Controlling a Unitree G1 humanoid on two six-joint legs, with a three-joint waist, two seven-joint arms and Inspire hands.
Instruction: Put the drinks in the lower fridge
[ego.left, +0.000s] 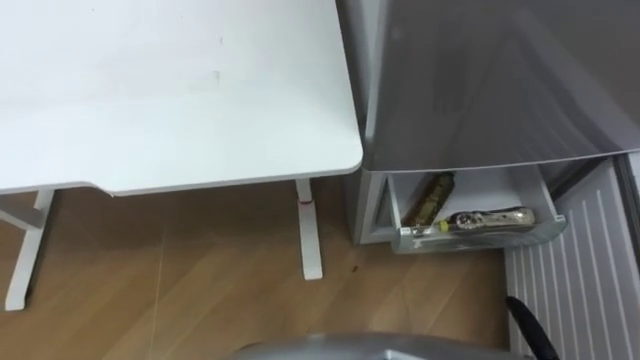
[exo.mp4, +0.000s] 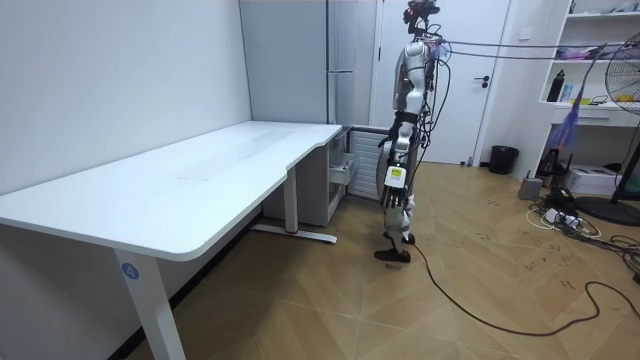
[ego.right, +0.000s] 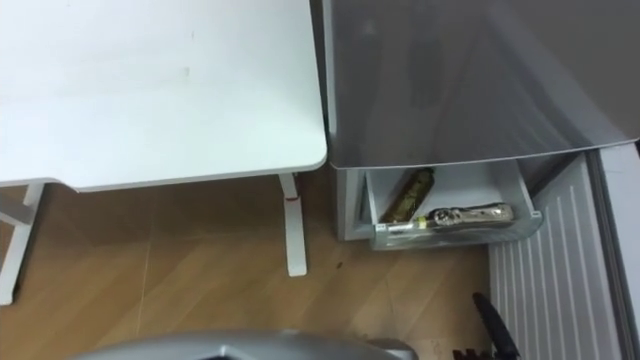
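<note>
- Drinks: you have two in the open drawer (ego.left: 478, 236) at the bottom of the fridge (ego.left: 480, 80).
- Back bottle (ego.left: 430, 198): brownish gold, lying on its side and pointing from the drawer's front toward its back, at the left side of the drawer.
- Front bottle (ego.left: 490, 220): silvery with a gold tint, lying crosswise along the drawer's front wall, just beside the back bottle's near end.
- Drawer: pulled out below the grey fridge front, which overhangs its rear part from your head's angle.
- Ribbed white panel (ego.left: 572, 270): to the right of the drawer, reaching down to the floor (ego.left: 180, 290).
- Desk (ego.left: 180, 90): white, to your left, its corner just beside the fridge; its leg (ego.left: 308, 230) stands on the wooden floor.
- Stance: in the room view you stand upright at the fridge, at the desk's far end.
- Right hand (ego.left: 522, 322): a dark sliver at the lower right edge, beside the ribbed panel; you cannot tell how it is set.
- Left hand (exo.mp4: 388, 150): held near your waist in the room view, fully open.
</note>
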